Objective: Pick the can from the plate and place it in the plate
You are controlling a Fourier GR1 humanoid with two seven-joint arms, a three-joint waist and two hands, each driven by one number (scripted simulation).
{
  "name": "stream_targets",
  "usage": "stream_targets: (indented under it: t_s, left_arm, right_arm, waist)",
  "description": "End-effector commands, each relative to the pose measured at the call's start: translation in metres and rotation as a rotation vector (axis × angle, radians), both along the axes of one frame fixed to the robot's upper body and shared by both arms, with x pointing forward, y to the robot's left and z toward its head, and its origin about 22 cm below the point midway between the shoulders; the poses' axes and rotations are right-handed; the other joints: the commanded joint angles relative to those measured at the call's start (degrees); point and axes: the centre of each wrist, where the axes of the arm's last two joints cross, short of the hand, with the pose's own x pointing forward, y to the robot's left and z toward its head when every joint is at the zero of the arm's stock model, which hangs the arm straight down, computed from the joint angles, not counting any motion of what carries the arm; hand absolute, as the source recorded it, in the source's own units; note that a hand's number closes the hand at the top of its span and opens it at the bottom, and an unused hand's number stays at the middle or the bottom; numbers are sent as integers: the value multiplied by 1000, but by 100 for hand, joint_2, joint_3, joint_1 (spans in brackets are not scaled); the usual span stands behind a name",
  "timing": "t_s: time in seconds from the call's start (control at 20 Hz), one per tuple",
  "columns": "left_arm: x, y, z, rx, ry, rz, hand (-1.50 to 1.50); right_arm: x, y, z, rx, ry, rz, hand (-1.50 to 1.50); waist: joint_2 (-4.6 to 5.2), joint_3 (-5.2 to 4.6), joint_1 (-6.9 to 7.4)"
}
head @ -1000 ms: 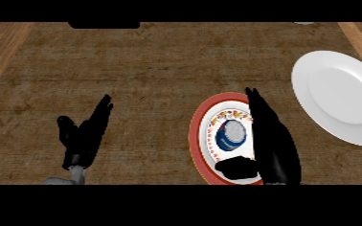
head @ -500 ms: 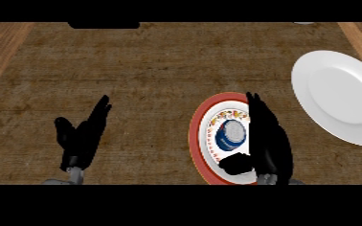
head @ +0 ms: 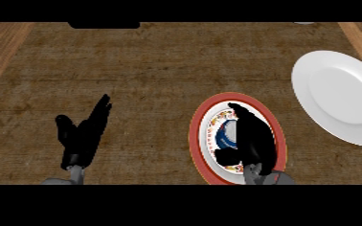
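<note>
- The round silver-topped can (head: pixel 228 136) is seen on the red-rimmed patterned plate (head: pixel 200 133), near right, with the black right hand (head: pixel 253 141) curled round it.
- The glossy white plate (head: pixel 332 95) is found far right on the wooden brown counter (head: pixel 155 72).
- The black left hand (head: pixel 83 134) is left open, near left.

The counter (head: pixel 155 76) is mottled brown. One plate (head: pixel 200 139) has a red rim and a white middle with a small coloured pattern; the other plate (head: pixel 332 93) is plain white. The can (head: pixel 228 135) is dark blue, both hands (head: pixel 83 131) (head: pixel 253 139) black.
</note>
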Motion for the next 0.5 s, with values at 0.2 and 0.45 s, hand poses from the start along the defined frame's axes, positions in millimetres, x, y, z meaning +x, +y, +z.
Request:
stream_targets:
  t_s: [0.2,0.45]
  left_arm:
    - [-7,-9,-6,-6,57,17,0]
    - [-5,-9,-12,-7,69,-15,0]
  right_arm:
    - [3,3,-14,-108,18,41,150]
    - [3,1,-14,-156,-32,36,150]
  waist:
    - [25,-33,-13]
    - [27,-33,-18]
